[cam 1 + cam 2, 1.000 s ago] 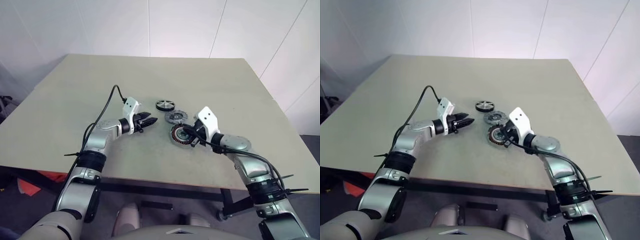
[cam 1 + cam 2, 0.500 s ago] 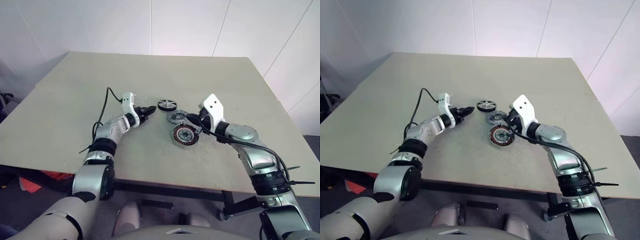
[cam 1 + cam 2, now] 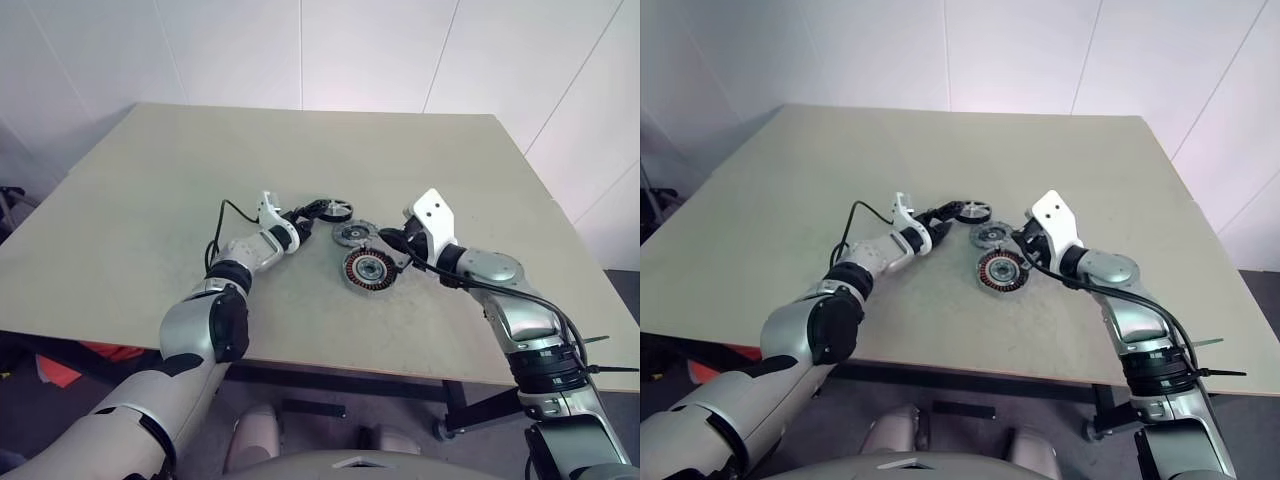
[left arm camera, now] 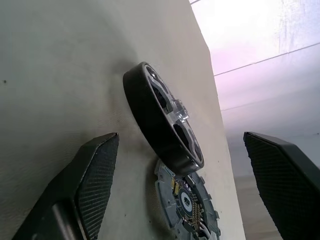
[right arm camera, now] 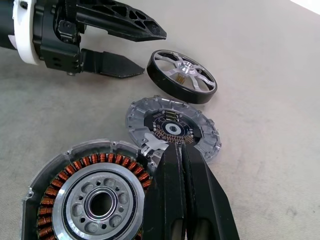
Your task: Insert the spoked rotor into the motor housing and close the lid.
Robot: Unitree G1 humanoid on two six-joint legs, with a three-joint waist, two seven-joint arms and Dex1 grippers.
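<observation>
The spoked rotor (image 3: 333, 210), a black-rimmed wheel with silvery spokes, lies flat on the table. My left gripper (image 3: 309, 211) stands open just beside it, fingertips near its rim, apart from it. In the left wrist view the rotor (image 4: 162, 120) sits ahead between the two fingers (image 4: 97, 175). The silvery lid (image 3: 352, 234) lies between the rotor and the motor housing (image 3: 369, 269), whose copper windings face up. My right gripper (image 5: 181, 150) is shut with nothing in it, hovering over the gap between the housing (image 5: 90, 195) and the lid (image 5: 172, 127).
The three parts sit close together near the middle of the beige table (image 3: 150, 200). A black cable (image 3: 225, 215) loops from my left wrist. The table's near edge runs below both arms, and white walls stand behind.
My left gripper has moved right and forward up to the rotor, rolled about its axis and opened wider. The right gripper has stayed shut but risen a little.
</observation>
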